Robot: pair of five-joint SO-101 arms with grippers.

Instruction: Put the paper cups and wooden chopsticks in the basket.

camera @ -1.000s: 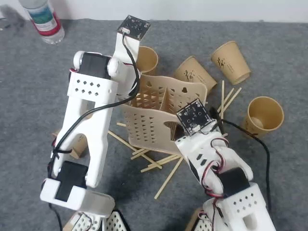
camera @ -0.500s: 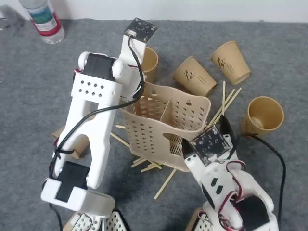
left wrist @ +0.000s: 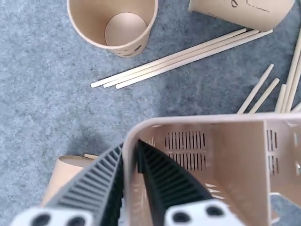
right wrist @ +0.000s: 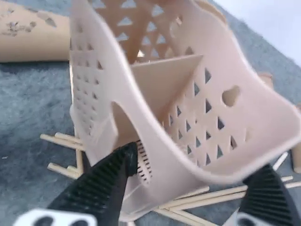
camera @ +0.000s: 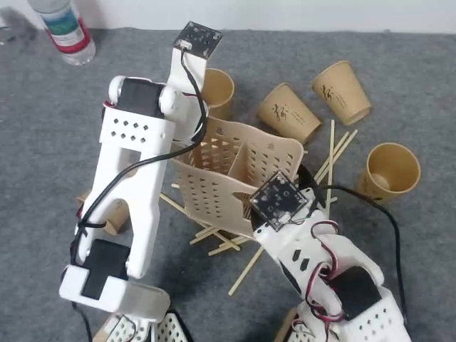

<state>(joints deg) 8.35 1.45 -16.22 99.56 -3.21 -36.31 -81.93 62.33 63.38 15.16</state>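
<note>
1. The grey table cover (camera: 43,142) bears everything.
2. My left arm (camera: 135,178) stretches over the cover to the basket's far-left corner. There my left gripper (left wrist: 130,149) is pressed together on the basket's rim, with one finger inside the wall and one outside.
3. My right arm (camera: 313,246) stands at the basket's near-right side. My right gripper (right wrist: 196,162) is spread wide, and the basket's lower corner sits between its fingers. I cannot tell whether either finger touches the plastic.
4. The basket (camera: 206,192) is a beige perforated one with a divider down its middle. It sits tilted in the centre of the cover, with its underside over loose chopsticks.
5. A plastic bottle (camera: 64,25) stands at the far-left edge, well apart from the rest.
6. Five paper cups (camera: 287,112) are all on the cover outside the basket.
   - The far cup (camera: 217,89) stands mouth-up just behind the basket.
   - Two cups lie on their sides beyond the basket's far-right corner.
   - The right cup (camera: 390,171) stands mouth-up, off to the right.
   - The left cup (camera: 114,214) lies partly hidden under my left arm.
7. The wooden chopsticks (camera: 214,239) are scattered under and in front of the basket. More of them lie between the basket and the right cup.
</note>
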